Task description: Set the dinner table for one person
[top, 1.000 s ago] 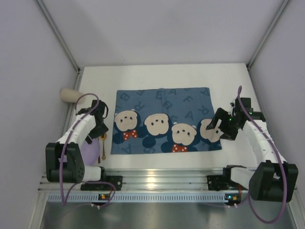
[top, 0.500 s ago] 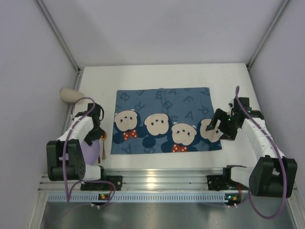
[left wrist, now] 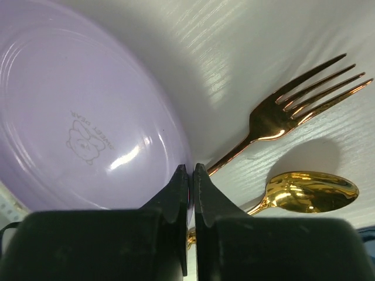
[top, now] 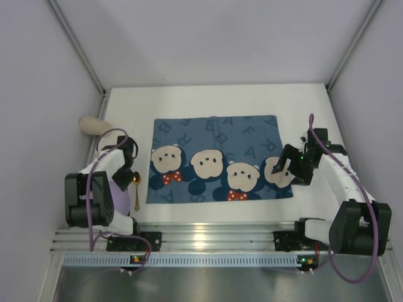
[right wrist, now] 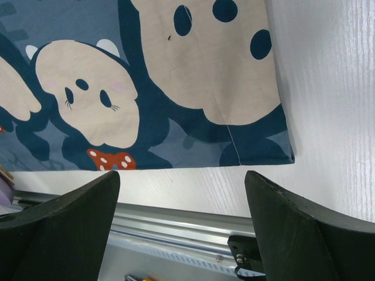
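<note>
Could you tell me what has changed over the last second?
The left gripper came down beside the placemat, and its fingers now look shut on the rim of the purple plate. The right gripper stayed open over the placemat's near right corner. The fork, spoon and cup did not move.

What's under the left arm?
A purple plate, its rim pinched by the left gripper; gold fork and spoon beside it. From above, the left arm covers most of it.

purple plate: faint upside-down print beside small bear outline, left of frame, seems "sweet bear". placemat: scattered darker blue letters a, b, r, f, upper band.
</note>
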Available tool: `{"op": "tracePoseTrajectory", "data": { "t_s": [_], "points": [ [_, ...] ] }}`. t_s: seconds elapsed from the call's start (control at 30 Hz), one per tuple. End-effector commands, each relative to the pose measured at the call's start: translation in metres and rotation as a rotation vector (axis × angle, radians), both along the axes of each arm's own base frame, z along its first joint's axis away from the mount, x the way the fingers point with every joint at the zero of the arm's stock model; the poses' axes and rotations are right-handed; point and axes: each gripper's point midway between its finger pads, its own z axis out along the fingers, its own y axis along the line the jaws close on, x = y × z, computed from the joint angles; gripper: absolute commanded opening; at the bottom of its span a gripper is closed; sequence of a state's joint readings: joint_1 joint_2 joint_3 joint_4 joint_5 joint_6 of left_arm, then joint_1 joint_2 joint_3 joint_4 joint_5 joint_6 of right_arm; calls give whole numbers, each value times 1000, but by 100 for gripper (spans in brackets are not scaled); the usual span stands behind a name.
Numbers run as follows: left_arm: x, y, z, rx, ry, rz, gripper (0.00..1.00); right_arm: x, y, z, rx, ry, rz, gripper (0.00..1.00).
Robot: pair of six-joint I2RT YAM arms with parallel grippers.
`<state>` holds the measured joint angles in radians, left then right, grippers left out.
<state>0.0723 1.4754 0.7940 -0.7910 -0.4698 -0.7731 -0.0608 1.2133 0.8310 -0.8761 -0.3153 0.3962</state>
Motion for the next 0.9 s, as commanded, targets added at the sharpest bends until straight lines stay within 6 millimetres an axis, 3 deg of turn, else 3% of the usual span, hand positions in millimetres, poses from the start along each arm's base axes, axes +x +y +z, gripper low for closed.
{"op": "tracePoseTrajectory", "data": {
  "t_s": [0.0, 0.13, 0.17, 0.2, 0.23, 0.33, 0.37, 0.4, 0.43, 0.47, 0.5, 0.53, 0.57, 0.6, 0.63, 0.67, 0.7, 0.73, 0.77, 0.87],
  "points": [
    [17, 4, 14, 8, -22, -11, 0, 8, 0, 1, -10, -29, 20, 88],
    [48, 14, 65, 83, -56, -74, 0, 9, 2, 3, 1, -33, 21, 88],
    [72, 11, 92, 100, -135, -103, 0, 9, 2, 4, 3, -35, 21, 88],
    [83, 8, 106, 120, -166, -121, 0, 9, 3, 4, 5, -35, 22, 88],
    [108, -10, 134, 123, -256, -174, 0, 9, 3, 5, 5, -37, 24, 88],
    [139, -50, 157, 114, -306, -255, 0, 9, 2, 10, 0, -45, 21, 88],
    [158, -85, 179, 89, -378, -313, 0, 8, 2, 12, -5, -49, 19, 88],
    [169, -106, 169, 76, -350, -352, 0, 8, 1, 14, -10, -55, 19, 88],
    [177, -145, 183, 55, -387, -420, 0, 7, 1, 17, -9, -65, 15, 88],
    [186, -167, 168, 55, -353, -464, 0, 5, 1, 19, -10, -63, 13, 88],
    [190, -188, 164, 45, -349, -509, 0, 3, 1, 20, -11, -67, 11, 88],
    [191, -227, 174, 25, -374, -592, 0, 3, 0, 23, -16, -80, 8, 88],
    [194, -250, 152, 29, -323, -644, 0, -2, -1, 23, -22, -70, 6, 88],
    [193, -270, 149, 24, -314, -693, 0, -3, -2, 24, -31, -71, 1, 88],
    [191, -308, 160, 6, -349, -779, 0, -5, -5, 25, -47, -75, -4, 88],
    [189, -325, 139, 18, -294, -830, 0, -9, -6, 25, -53, -67, -6, 88],
    [191, -347, 146, -3, -325, -874, 0, -12, -7, 24, -59, -64, -6, 88],
    [180, -373, 140, -19, -310, -950, 0, -14, -8, 26, -66, -74, -10, 88],
    [179, -386, 125, -18, -287, -980, 0, -17, -8, 26, -66, -72, -12, 88],
    [167, -419, 112, -81, -280, -1044, 0, -22, -7, 29, -63, -78, -19, 88]
  ]
}}
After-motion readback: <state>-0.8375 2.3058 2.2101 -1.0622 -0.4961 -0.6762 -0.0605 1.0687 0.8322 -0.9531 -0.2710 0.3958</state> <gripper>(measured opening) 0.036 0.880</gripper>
